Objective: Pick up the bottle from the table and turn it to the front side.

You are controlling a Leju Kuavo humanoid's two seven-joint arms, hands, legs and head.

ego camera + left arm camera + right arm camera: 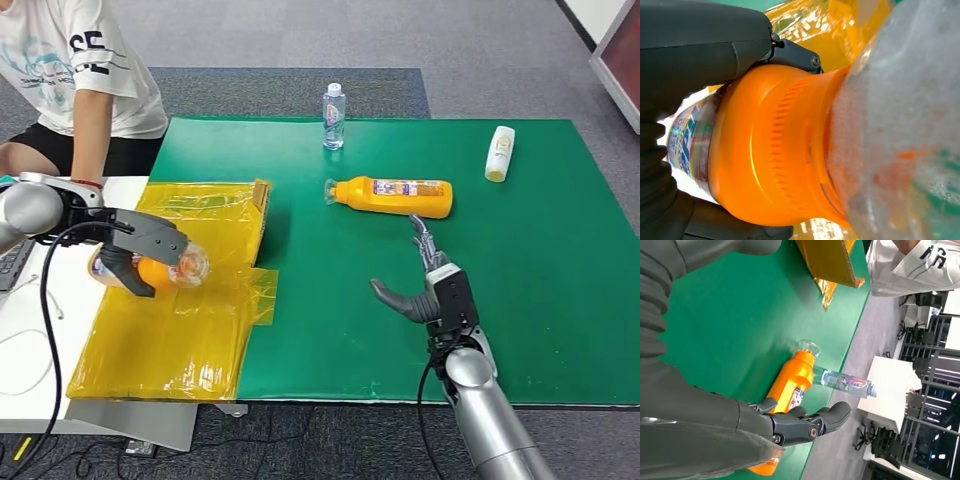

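Two orange plastic bottles with clear caps in view. One, the held orange bottle (151, 270), lies on its side in my left hand (143, 250), fingers clamped around its body, over the crinkled yellow plastic sheet (181, 340) at the left of the table. Left wrist view: fingers above and thumb below the orange shoulder, printed label toward the wrist, clear cap (904, 125) pointing away.

The second orange bottle (392, 196) lies on its side on the green mat (528, 300), cap toward the left, just beyond my right hand (426, 285). Right hand holds nothing; fingers spread apart, thumb out to the left, above the mat and not touching the bottle.

One small clear water bottle (333, 116) stands upright at the mat's far edge. One white bottle (500, 153) lies on its side far right. One person in a white printed shirt (75, 60) sits at the far left corner.
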